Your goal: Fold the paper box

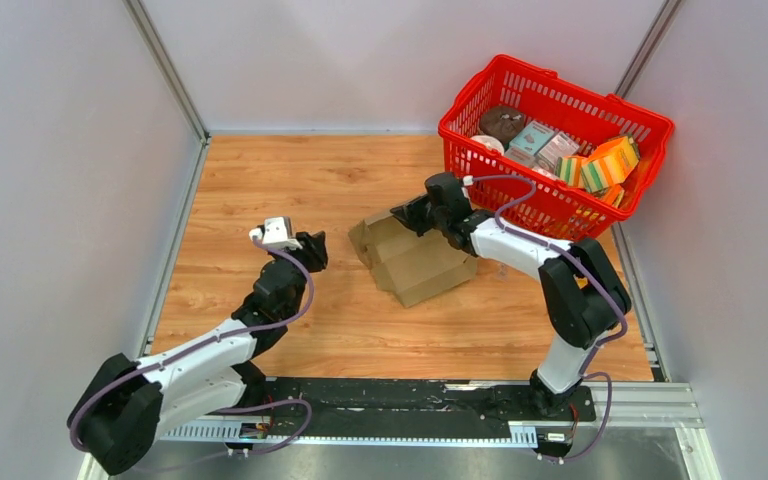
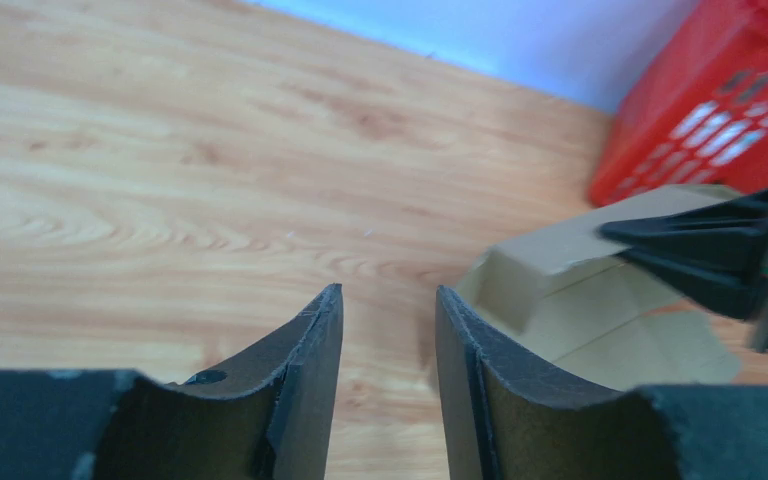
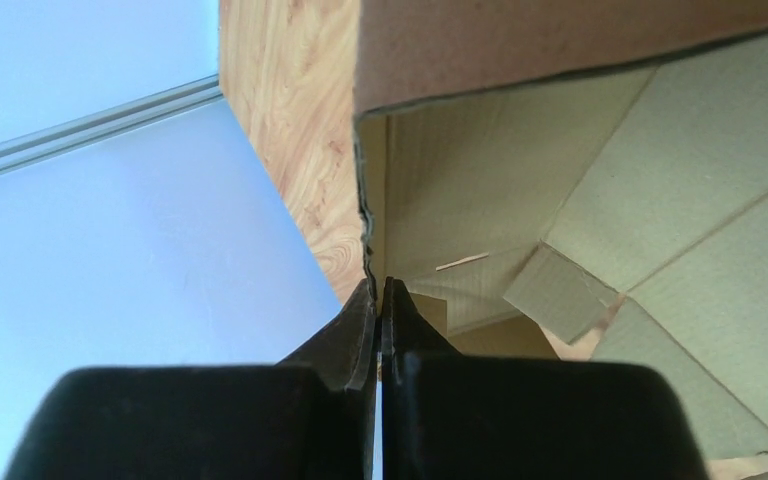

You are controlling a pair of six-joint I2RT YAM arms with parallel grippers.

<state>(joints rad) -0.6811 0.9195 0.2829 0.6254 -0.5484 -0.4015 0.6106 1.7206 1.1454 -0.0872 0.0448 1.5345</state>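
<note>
Currently, the paper box lies near the middle of the wood-grain desk, partly formed: its brown panels stand up at angles and the interior is open to view.

Right gripper: positioned at the far side of the box. In the right wrist view the two fingers are pressed together, and the edge of one upright cardboard wall runs down into the seam between them. The gripper is clamped on that wall.

Left gripper: positioned to the left of the box and apart from it. In the left wrist view the jaws stand at a moderate gap with only bare desk between them. Nothing is held.

A red basket stands at the far right corner of the desk, just beyond the right arm. It contains colourful printed packages.
</note>
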